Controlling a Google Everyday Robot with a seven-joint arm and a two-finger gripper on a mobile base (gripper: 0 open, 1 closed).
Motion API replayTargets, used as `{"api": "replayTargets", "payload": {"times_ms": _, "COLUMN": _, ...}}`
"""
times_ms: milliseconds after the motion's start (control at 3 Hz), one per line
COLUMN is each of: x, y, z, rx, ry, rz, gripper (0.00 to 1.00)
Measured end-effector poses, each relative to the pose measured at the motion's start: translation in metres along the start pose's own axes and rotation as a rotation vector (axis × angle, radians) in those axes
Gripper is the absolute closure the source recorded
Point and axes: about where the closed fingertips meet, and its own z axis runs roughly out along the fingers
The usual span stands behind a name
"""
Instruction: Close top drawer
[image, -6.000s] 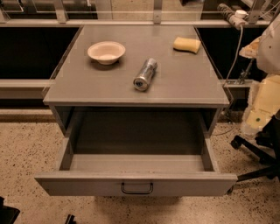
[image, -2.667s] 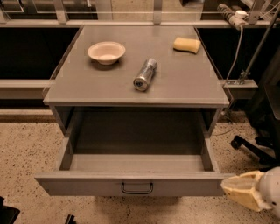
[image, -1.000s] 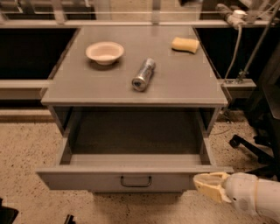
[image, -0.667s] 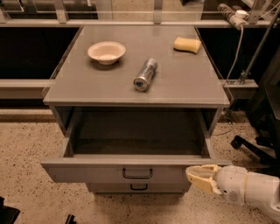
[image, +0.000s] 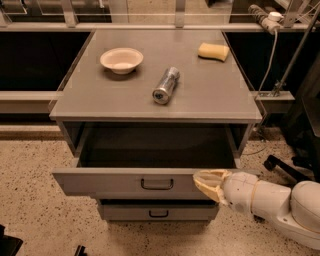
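Note:
The top drawer (image: 125, 182) of the grey cabinet (image: 150, 95) stands partly open, its grey front bearing a small black loop handle (image: 157, 184). Its dark inside shows as a shallow strip. My gripper (image: 207, 181), cream-coloured, presses against the right part of the drawer front. The white arm (image: 270, 197) reaches in from the lower right. A lower drawer front (image: 157, 212) with the same black handle shows beneath.
On the cabinet top lie a white bowl (image: 121, 59), a silver can on its side (image: 165, 85) and a yellow sponge (image: 213, 51). A black chair base (image: 285, 165) stands at the right. Speckled floor surrounds the cabinet.
The top drawer has slid back into the cabinet by less than half, uncovering the lower drawer front. My gripper has moved in from the right and followed the drawer front inward.

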Motion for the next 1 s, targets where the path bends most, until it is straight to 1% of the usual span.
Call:
{"api": "replayTargets", "payload": {"times_ms": 333, "x": 0.0, "y": 0.0, "z": 0.0, "rx": 0.0, "ry": 0.0, "rz": 0.0, "gripper": 1.0}}
{"api": "replayTargets", "payload": {"times_ms": 667, "x": 0.018, "y": 0.003, "z": 0.012, "rx": 0.014, "ry": 0.047, "rz": -0.02, "gripper": 1.0}}
{"api": "replayTargets", "payload": {"times_ms": 1000, "x": 0.037, "y": -0.001, "z": 0.026, "rx": 0.043, "ry": 0.091, "rz": -0.058, "gripper": 1.0}}
